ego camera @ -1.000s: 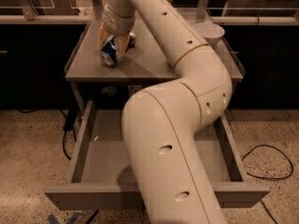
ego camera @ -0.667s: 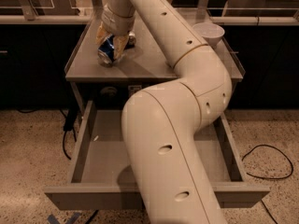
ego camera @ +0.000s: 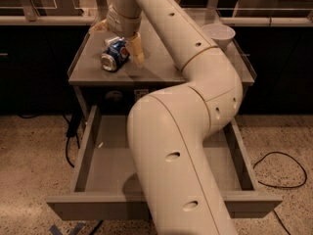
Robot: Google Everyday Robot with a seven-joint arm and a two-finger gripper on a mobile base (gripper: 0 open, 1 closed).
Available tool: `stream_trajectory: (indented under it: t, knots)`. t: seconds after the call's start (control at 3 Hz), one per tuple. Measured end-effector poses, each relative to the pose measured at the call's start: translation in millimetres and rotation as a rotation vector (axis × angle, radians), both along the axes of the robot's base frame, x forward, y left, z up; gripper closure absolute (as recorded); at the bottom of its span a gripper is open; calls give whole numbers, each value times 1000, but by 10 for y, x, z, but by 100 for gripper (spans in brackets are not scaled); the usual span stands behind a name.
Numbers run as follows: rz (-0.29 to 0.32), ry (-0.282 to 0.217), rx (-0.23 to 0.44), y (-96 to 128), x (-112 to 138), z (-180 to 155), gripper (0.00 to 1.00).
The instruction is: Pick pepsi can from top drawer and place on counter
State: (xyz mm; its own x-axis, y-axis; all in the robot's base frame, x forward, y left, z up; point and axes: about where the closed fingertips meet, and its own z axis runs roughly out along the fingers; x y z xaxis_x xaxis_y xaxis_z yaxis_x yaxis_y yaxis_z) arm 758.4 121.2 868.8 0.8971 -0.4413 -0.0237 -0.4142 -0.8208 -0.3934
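Observation:
The pepsi can [ego camera: 115, 56], blue with white and red markings, lies on its side on the left part of the grey counter [ego camera: 164, 68]. My gripper [ego camera: 116, 43] hangs just above and behind the can. It is open, with one finger [ego camera: 137, 49] right of the can and the other [ego camera: 99, 26] up to its left. The can rests on the counter and is not gripped. The top drawer [ego camera: 84, 153] is pulled out below the counter. What shows of its floor is bare, and my arm hides its middle.
A white bowl [ego camera: 218, 34] stands at the counter's back right. My big white arm [ego camera: 176, 146] rises from the front and covers the drawer's centre. Black cables lie on the speckled floor at the right [ego camera: 279, 173] and left [ego camera: 68, 141]. Dark cabinets stand behind.
The fingers have spread apart and let go of the can, which now lies on the counter. The gripper has lifted slightly.

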Motion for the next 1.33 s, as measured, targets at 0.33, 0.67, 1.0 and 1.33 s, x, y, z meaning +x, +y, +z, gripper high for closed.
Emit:
stream_trajectory:
  t: [0.33,0.67,1.0,1.33]
  knots:
    - [-1,0,0,0,0,1,0]
    - [-55,-5,28,-60,-5,104,0]
    - [-97,-35,62,-201,-133,457,0]
    - [-164,-90,163,-498,-384,938,0]
